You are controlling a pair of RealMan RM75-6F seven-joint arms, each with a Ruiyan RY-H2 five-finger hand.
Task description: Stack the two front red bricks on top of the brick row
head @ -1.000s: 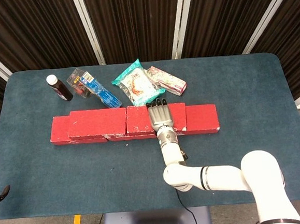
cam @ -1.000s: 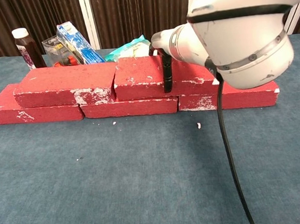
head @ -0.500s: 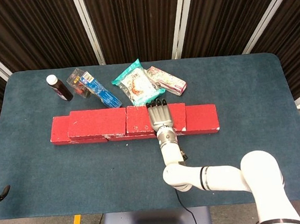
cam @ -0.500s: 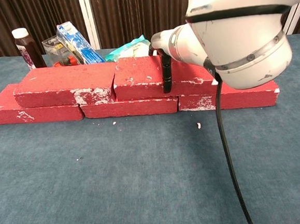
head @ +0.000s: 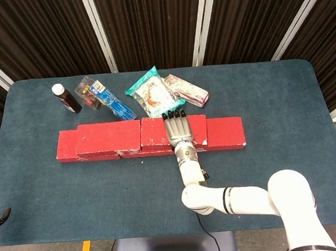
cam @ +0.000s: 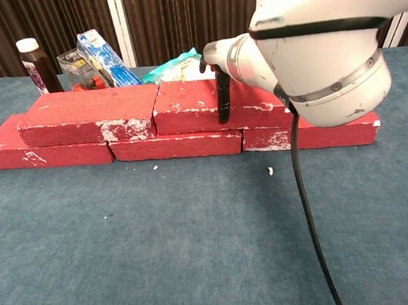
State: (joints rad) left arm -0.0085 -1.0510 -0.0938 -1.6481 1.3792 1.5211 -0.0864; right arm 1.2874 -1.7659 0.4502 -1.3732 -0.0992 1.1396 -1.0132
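A row of red bricks lies across the table's middle, its front faces chipped white. Two more red bricks sit on top of it: the left one and the right one, end to end. My right hand lies flat over the right upper brick, its fingertips at the far edge and its thumb down the front face, opening to let it go. The bulky white right arm fills the chest view's right side. My left hand just shows at the head view's left edge.
Behind the bricks lie a dark bottle, a clear pack, a blue box, a green-white packet and a pink packet. White crumbs dot the blue cloth in front.
The right hand and the upper right brick under it have shifted slightly left and away, closer against the upper left brick. Nothing else moved.
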